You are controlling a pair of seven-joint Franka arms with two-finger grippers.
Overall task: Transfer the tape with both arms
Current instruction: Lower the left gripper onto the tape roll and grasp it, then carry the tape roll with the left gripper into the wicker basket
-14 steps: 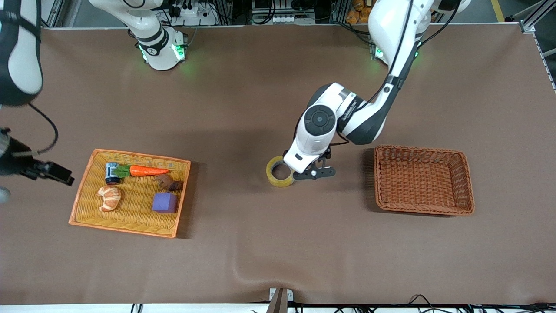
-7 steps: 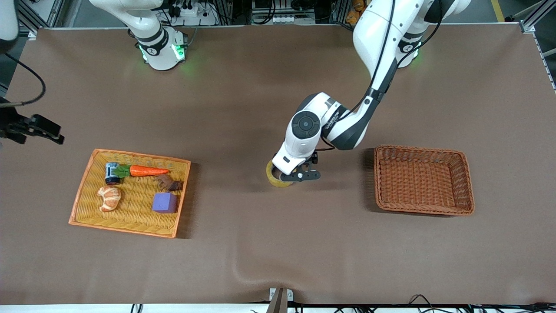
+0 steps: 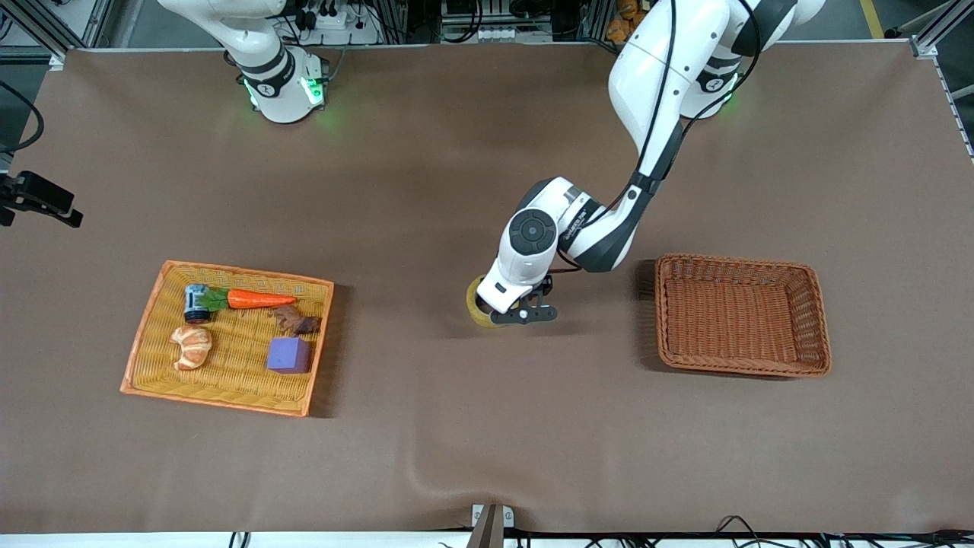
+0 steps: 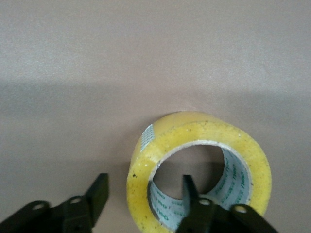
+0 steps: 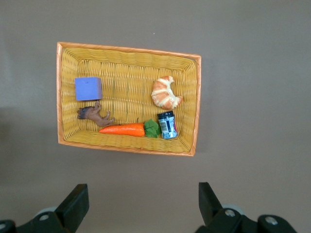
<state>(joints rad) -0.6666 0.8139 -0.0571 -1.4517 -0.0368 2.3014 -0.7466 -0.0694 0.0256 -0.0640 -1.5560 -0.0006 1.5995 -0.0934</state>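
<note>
The tape, a yellowish ring, lies flat on the brown table midway between the two baskets. My left gripper is down at it and covers part of it. In the left wrist view the tape fills the lower middle. The left gripper is open and straddles the ring's wall, one finger outside and the other in the hollow core. My right gripper is open and empty, high over the table beside the orange basket. In the front view only a black part of it shows at the edge.
The orange basket at the right arm's end holds a carrot, a croissant toy, a purple cube, a brown toy and a small can. A brown wicker basket stands at the left arm's end.
The left gripper came down over the tape, shifting slightly toward the right arm's end, and now straddles its wall. The right arm rose and drew back away from the orange basket.
</note>
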